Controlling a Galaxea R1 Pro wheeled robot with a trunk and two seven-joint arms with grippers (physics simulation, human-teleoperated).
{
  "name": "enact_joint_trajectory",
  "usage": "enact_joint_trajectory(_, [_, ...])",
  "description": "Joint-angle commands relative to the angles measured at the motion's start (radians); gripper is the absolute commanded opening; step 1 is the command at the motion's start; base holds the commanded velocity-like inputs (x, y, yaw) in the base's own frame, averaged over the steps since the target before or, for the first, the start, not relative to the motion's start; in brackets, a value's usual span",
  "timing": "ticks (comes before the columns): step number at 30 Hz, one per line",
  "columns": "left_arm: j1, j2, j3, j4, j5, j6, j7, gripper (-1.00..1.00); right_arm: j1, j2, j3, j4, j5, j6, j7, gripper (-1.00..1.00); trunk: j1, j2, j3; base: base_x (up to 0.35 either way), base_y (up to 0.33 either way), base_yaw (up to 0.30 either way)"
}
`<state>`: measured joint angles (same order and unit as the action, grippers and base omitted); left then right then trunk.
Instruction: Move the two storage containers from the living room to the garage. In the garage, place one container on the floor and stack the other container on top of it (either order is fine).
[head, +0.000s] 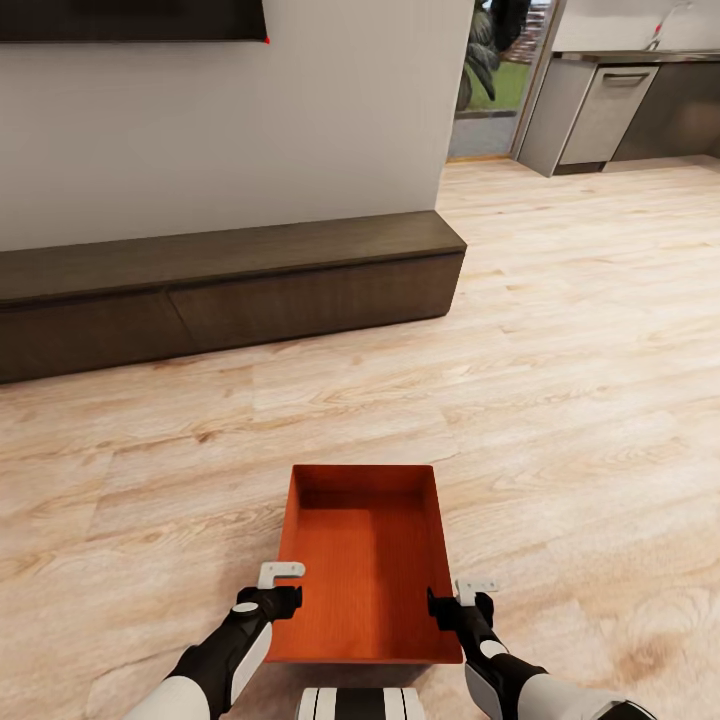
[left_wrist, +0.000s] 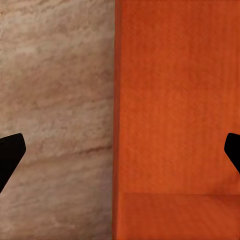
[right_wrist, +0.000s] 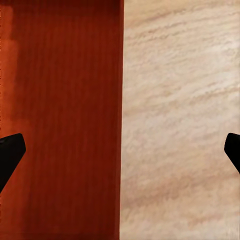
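One storage container (head: 365, 560) sat low centre, left gripper (head: 285, 600) and right gripper (head: 440, 607) spread wide astride its side walls

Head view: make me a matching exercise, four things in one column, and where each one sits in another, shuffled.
Things:
1. orange bin
2. dark cabinet
3. left gripper
4. right gripper

Places:
A. along the foot of the white wall
B. at the bin's right wall, jaws spread
C. on the wood floor, between both arms
D. at the bin's left wall, jaws spread

Pairs: 1-C, 2-A, 3-D, 4-B
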<state>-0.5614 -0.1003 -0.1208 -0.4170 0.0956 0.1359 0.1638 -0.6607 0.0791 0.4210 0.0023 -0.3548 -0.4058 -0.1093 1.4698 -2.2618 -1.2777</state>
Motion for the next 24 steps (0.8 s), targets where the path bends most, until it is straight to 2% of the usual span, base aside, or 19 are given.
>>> enact_joint_trajectory(1, [0.0,0.001,-0.008,-0.002,0.01,0.005,0.008,1.0,0.0,0.001,0.009,0.001,-0.006,-0.002,-0.004,1.0,0.0,0.0,-0.001,0.0,0.0,0.0])
enact_joint_trajectory(24, [0.0,0.001,-0.008,-0.001,0.009,0.01,0.009,1.0,0.0,0.001,0.009,0.001,-0.007,-0.002,-0.004,1.0,0.0,0.0,-0.001,0.0,0.0,0.0])
